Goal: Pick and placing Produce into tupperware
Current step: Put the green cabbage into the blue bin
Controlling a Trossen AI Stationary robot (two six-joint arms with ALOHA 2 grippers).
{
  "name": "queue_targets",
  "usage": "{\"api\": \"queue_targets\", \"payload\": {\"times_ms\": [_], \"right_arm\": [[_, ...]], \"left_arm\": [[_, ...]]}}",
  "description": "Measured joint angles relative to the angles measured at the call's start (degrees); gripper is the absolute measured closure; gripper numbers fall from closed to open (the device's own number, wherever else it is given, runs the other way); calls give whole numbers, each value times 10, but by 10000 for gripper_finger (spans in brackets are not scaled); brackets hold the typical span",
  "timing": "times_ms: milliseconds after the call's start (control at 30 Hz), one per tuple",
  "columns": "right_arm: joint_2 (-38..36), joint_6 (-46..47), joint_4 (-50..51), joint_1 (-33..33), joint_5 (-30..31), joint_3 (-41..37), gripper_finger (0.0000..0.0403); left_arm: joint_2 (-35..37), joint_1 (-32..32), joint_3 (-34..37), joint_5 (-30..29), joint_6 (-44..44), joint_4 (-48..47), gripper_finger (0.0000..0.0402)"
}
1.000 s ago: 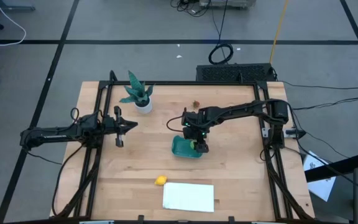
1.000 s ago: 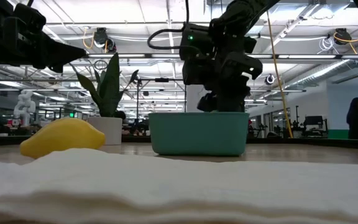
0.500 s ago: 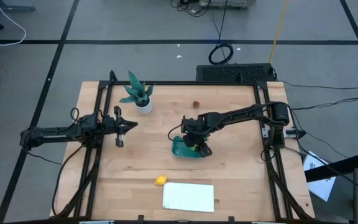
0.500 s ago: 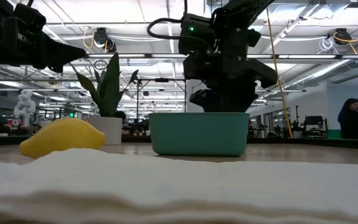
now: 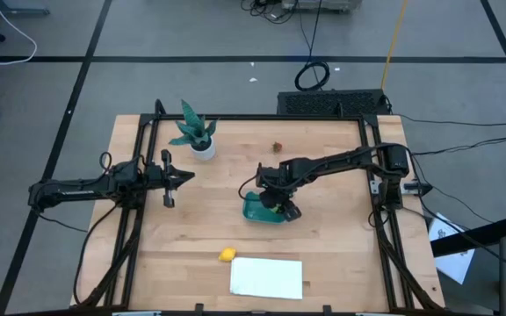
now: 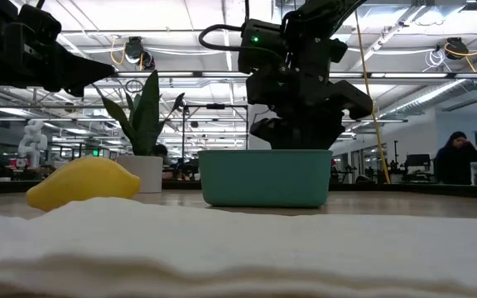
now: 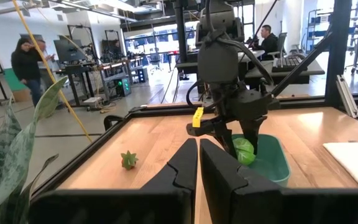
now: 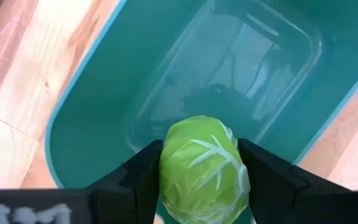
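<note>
My right gripper (image 5: 277,207) is over the teal tupperware (image 5: 258,209), shut on the light green ball (image 8: 204,169), which also shows in the left wrist view (image 7: 244,150) at the tupperware's rim (image 7: 277,163). The yellow lemon (image 5: 227,254) lies on the table toward the near edge, beside the white sheet. The tiny dark red piece (image 5: 277,147) sits on the table toward the far edge, and the left wrist view shows it too (image 7: 128,160). My left gripper (image 5: 186,175) is shut and waits over the table's left part. My right gripper pinches the green ball between its two fingers (image 8: 140,179), one on each side (image 8: 166,167). The fingers come from above, slanting down into the tupperware. The ball hangs over the tupperware's floor (image 8: 241,68); whether it touches the floor I cannot tell.
A potted green plant (image 5: 197,136) stands near the far left corner. A flat white sheet (image 5: 267,276) lies at the near edge and fills the low view's foreground (image 6: 222,248). Dark frame rails run along the table's left and right sides. People stand in the room beyond.
My right gripper, with the green ball still in it, tipped and turned over the tupperware, and its wrist shifted a little toward the table's left. For the last half second it has kept still. The tupperware, the lemon and the left arm have not moved.
</note>
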State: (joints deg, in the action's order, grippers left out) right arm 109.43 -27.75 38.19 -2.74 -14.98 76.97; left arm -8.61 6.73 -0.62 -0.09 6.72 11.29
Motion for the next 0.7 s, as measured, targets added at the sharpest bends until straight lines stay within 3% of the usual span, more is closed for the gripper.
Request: {"api": "queue_targets", "payload": {"times_ms": [700], "right_arm": [[16, -8, 32, 1, -3, 0, 222]], "left_arm": [[0, 0, 0, 0, 0, 0, 376]]}}
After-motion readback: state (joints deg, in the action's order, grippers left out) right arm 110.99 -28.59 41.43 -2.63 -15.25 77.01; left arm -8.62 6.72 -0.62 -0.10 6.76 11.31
